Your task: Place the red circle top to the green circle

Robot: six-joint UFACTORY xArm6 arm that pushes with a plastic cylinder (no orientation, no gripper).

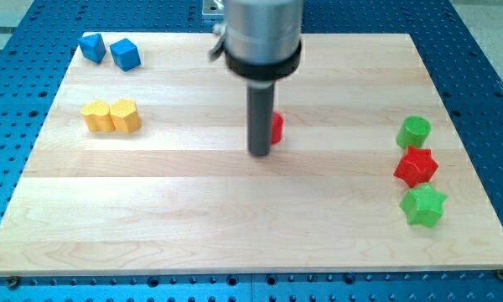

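My tip (259, 153) rests on the wooden board near its middle. The red circle (277, 127) sits just behind the rod on its right side and is mostly hidden by it; it looks to touch the rod. The green circle (414, 132) stands far to the view's right, near the board's right edge. The red circle lies well to the left of the green circle, at about the same height in the view.
A red star (416, 166) sits just below the green circle, and a green star (424, 205) below that. Two blue blocks (109, 50) lie at the top left. Two yellow blocks (111, 117) lie at the left.
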